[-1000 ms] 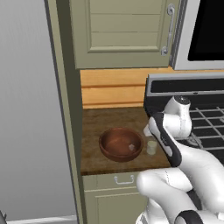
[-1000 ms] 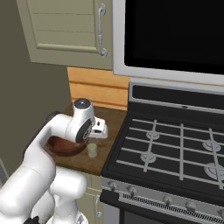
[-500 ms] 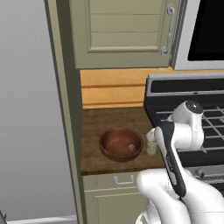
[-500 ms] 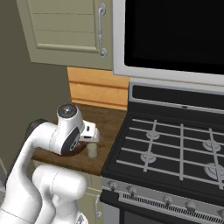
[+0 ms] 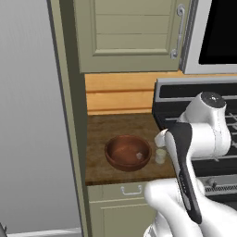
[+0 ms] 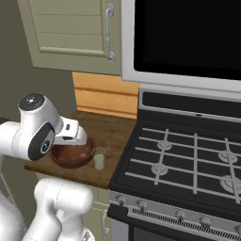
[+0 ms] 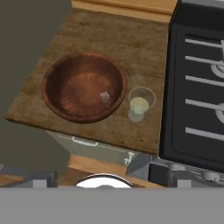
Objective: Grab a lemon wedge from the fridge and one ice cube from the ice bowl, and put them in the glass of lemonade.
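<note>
Hand view, left to right: bowl [image 7: 83,87] near the counter's [image 7: 105,37] front edge with one ice cube [image 7: 104,97] lying right of its centre, glass [image 7: 141,103] just beside the bowl's right rim and close to the stove [image 7: 197,87]. Left base view: bowl [image 5: 128,152], cube [image 5: 138,156], glass [image 5: 160,155] beside the arm. Claw's fingers are visible at the hand view's bottom edge; jaws spread wide and holding nothing, above the counter.

Wooden counter [image 7: 87,35], ice bowl [image 7: 59,103] and glass of lemonade [image 7: 141,103] side by side
</note>
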Available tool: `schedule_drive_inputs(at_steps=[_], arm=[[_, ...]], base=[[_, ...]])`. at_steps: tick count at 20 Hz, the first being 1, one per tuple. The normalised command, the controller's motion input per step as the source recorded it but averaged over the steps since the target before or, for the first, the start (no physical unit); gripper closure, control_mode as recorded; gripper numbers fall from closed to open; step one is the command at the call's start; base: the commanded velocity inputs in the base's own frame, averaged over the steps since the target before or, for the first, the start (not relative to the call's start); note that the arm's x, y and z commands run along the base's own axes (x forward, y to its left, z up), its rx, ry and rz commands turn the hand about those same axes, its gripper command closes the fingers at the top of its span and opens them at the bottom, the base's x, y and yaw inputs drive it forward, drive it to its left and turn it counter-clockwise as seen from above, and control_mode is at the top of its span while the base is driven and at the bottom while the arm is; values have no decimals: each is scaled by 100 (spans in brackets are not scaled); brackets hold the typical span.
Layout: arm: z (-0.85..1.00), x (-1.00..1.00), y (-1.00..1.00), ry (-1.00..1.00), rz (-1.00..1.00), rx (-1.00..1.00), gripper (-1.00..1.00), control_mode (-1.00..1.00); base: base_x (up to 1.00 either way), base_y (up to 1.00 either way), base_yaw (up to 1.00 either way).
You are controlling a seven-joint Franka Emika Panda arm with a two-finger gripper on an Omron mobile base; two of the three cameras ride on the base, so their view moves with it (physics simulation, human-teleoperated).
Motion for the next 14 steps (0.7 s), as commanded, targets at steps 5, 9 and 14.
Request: schedule_drive_inputs(at_steps=[5,9,14], arm=[[6,-49,4,-5,0,5,-100,-100],[0,0,0,0,0,0,-100,-100],[0,-1,0,0,0,0,-100,100]], base=[[0,0,0],[0,0,0],[-51,0,0]])
